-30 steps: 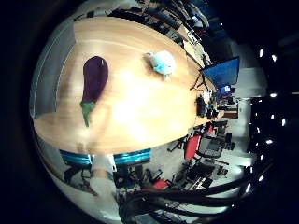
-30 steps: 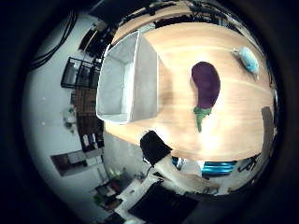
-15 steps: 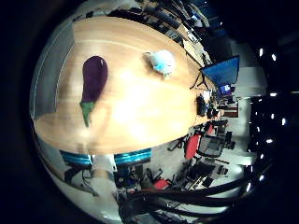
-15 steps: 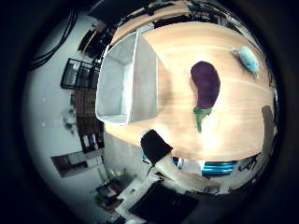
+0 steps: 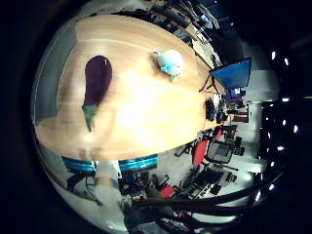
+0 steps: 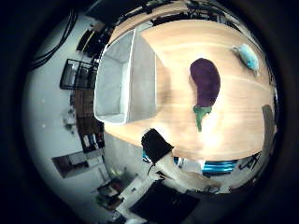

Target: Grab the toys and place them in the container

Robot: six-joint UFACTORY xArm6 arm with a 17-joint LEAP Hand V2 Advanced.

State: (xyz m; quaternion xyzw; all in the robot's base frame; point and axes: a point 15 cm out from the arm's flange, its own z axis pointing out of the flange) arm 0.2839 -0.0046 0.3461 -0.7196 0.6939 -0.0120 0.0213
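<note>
A purple toy eggplant [image 6: 205,84] with a green stem lies near the middle of the wooden table [image 5: 146,112]. Farther along the same table sits a small light-blue plush toy [image 5: 171,62]. A grey rectangular container [image 6: 142,79] stands at the table's end beside the eggplant, and its inside looks empty. My hand [image 6: 161,154] hovers well above the table, off its edge. Only a white finger with a black tip shows, reaching out straight with nothing in it.
Beyond the far side of the table are a blue monitor [image 5: 231,75] and red office chairs [image 5: 201,151]. Blue bins [image 5: 139,163] sit under the table's near edge. A dark rack [image 6: 77,74] stands on the floor past the container.
</note>
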